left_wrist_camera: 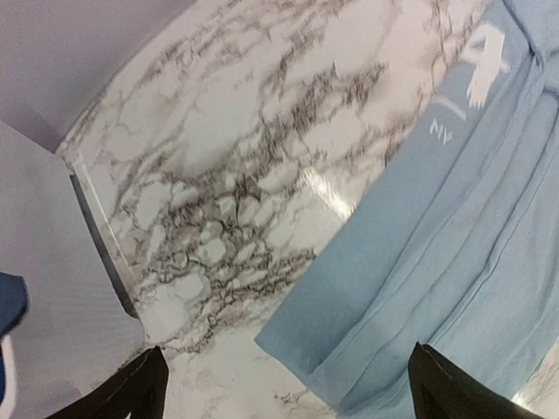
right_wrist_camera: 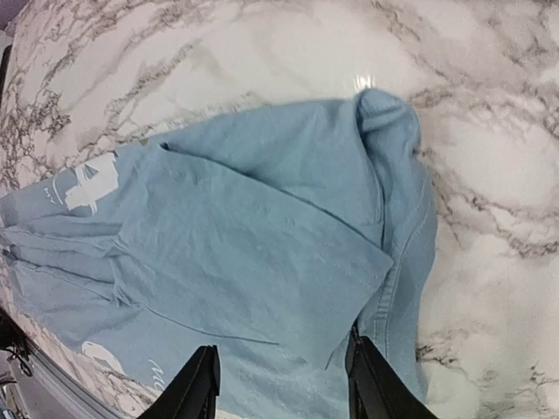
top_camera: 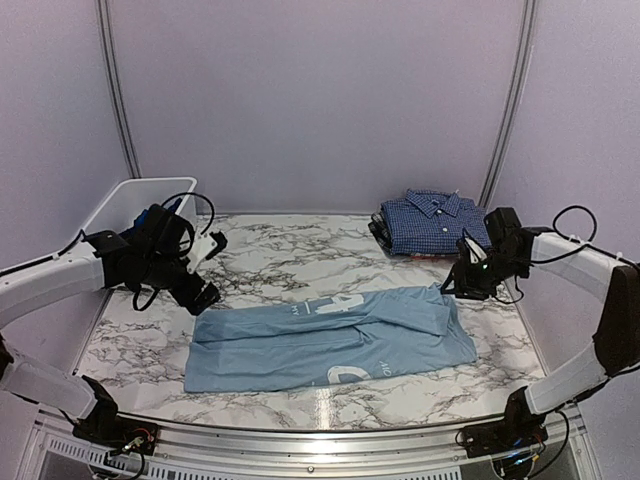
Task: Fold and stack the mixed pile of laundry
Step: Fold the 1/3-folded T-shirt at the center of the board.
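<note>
A light blue T-shirt [top_camera: 330, 340] lies folded lengthwise across the middle of the marble table [top_camera: 270, 250], white print showing. My left gripper [top_camera: 207, 270] hovers open just off its left end. In the left wrist view the wide-apart fingers [left_wrist_camera: 144, 384] frame the shirt's corner [left_wrist_camera: 419, 262], and nothing is between them. My right gripper [top_camera: 458, 285] stands open over the shirt's right end. The right wrist view shows its fingers [right_wrist_camera: 371, 384] apart above the folded sleeve [right_wrist_camera: 288, 262]. A navy check button shirt [top_camera: 435, 222] sits folded at the back right, a dark folded piece [top_camera: 378, 228] under its edge.
A white bin [top_camera: 130, 205] stands at the back left, close behind my left arm. Its wall [left_wrist_camera: 52, 288] fills the left of the left wrist view, with a royal blue bit of cloth [left_wrist_camera: 9, 305] at its edge. Grey walls close the table in behind.
</note>
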Tool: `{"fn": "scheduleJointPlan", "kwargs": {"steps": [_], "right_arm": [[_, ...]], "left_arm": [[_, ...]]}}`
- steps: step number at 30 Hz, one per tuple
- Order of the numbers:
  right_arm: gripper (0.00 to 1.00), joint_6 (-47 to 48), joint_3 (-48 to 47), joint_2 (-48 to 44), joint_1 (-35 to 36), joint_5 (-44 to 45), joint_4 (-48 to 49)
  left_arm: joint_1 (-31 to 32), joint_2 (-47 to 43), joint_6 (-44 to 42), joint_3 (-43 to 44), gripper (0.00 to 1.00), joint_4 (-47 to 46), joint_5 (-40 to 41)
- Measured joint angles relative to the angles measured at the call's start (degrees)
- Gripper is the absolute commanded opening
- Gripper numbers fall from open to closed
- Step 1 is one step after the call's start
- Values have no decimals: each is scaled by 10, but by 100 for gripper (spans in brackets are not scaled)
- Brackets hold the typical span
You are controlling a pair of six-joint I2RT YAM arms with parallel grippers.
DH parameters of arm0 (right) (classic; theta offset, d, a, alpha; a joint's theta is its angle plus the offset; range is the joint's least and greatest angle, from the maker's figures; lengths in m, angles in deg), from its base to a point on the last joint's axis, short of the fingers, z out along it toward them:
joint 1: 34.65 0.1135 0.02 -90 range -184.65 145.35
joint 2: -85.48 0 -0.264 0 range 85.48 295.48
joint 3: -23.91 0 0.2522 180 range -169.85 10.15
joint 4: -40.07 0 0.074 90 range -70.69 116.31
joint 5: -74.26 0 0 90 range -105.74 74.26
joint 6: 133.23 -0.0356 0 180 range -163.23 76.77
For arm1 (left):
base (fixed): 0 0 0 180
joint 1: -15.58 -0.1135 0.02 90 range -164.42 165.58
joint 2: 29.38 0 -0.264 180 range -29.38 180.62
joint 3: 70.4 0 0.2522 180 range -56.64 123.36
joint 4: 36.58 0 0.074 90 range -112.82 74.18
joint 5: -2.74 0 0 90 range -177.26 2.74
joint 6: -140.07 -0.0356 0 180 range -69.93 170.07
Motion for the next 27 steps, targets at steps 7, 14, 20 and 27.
{"fn": "scheduleJointPlan", "kwargs": {"steps": [7, 14, 20, 27], "right_arm": [[41, 17, -83, 74, -2, -13, 21], [37, 48, -155, 183, 1, -87, 36], [42, 78, -210, 255, 24, -111, 34], [42, 98, -224, 310, 46, -100, 16]], "left_arm": [[0, 26, 119, 114, 99, -80, -56], [35, 229, 198, 256, 99, -136, -166], [70, 304, 226, 264, 99, -132, -182], [68, 303, 233, 262, 99, -133, -178]]}}
